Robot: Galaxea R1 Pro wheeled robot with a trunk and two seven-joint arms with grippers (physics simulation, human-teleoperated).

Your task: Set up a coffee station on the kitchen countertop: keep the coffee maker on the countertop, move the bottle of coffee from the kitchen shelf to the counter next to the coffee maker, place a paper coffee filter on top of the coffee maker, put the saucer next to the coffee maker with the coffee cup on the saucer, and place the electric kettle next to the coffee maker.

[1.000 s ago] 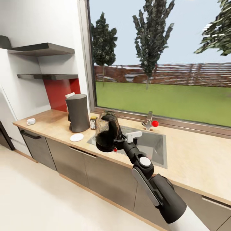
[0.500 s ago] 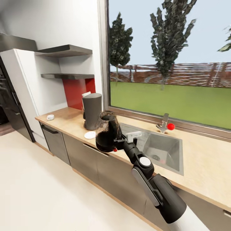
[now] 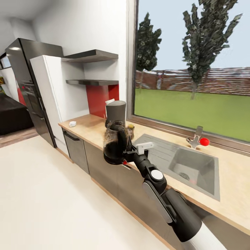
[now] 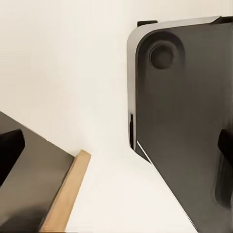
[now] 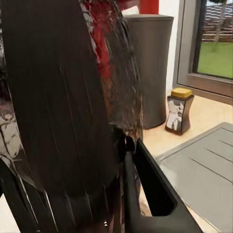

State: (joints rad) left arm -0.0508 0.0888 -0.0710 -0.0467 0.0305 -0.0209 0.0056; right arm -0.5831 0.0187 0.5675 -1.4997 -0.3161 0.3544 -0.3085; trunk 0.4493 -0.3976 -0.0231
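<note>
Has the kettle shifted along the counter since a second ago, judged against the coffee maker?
Yes. The electric kettle, held in the right pincer, now overlaps the coffee maker; earlier it hung toward the sink.

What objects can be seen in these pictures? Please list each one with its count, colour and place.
Bulbous clear glass electric kettle: one, dark inside, black base, held in the air in front of the countertop.
Tall dark grey coffee maker: one, on the light wood countertop, behind the kettle.
Small brown bottle of coffee: one, yellow lid, on the countertop beside the coffee maker.
Small white coffee cup: one, near the countertop's far end.
Steel sink: one, grey, set into the countertop.
Tap: one, grey with a red knob, behind the sink.
Wall shelves: two, dark grey, above the coffee maker.
Fridge: one, dark, beyond the white cabinet.
Right gripper: one, black, closed on the kettle's handle.
</note>
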